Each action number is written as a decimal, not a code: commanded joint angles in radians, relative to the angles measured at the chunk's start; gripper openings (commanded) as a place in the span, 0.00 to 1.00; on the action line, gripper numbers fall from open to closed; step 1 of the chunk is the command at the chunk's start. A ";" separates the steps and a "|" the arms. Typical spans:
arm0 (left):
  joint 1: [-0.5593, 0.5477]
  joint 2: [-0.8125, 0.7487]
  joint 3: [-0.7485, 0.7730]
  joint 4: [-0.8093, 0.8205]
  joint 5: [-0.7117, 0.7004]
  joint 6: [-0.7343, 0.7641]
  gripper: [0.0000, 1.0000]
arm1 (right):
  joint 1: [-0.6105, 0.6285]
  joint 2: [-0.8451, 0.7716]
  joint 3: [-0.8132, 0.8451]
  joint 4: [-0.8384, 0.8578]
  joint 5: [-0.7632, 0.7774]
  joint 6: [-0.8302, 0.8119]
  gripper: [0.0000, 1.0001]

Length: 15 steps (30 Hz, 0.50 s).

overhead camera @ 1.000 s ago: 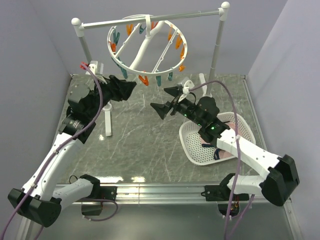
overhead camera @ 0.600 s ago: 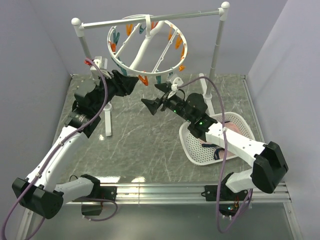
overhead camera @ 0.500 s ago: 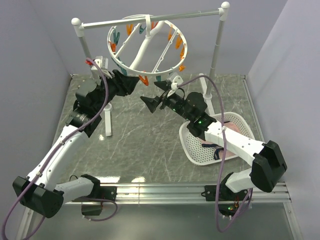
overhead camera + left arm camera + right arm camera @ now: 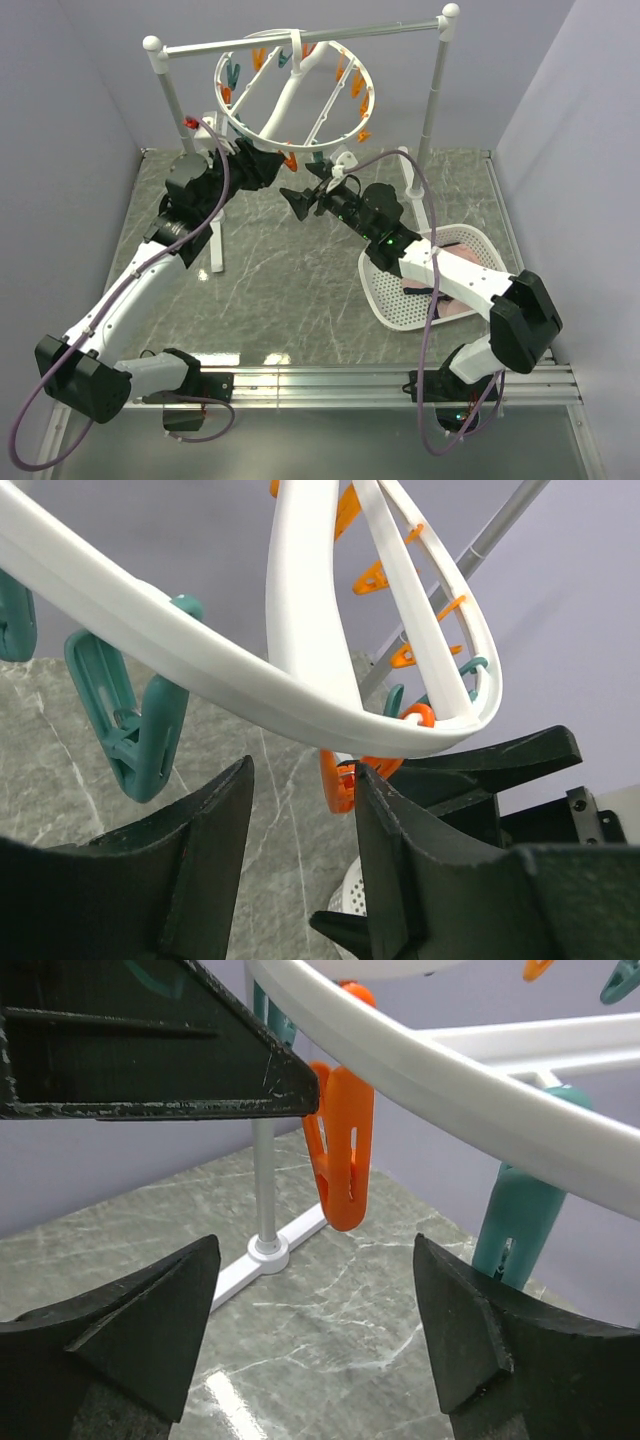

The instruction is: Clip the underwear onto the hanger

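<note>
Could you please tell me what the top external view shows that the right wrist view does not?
Only the top external view shows the basket with the underwear in it, and the left arm and right arm whole. Only the right wrist view shows, close up, the right end effector open wide, with the orange clip hanging ahead of the gap. Both show the hanger, that clip and the left end effector beside it.

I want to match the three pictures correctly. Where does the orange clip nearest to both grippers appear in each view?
Top external: orange clip under the near rim of the hanger, above centre.
Left wrist: clip at lower centre, under the rim.
Right wrist: clip at upper centre, hanging free.
Shared landmark: the hanger's white rim.
</note>
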 commanded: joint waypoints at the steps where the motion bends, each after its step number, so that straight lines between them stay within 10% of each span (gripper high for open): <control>1: -0.005 0.008 0.052 0.076 -0.019 -0.020 0.50 | 0.006 0.014 0.063 0.068 0.025 -0.015 0.84; 15: -0.004 0.023 0.090 0.048 -0.003 -0.014 0.21 | -0.008 0.044 0.100 0.108 0.027 -0.033 0.73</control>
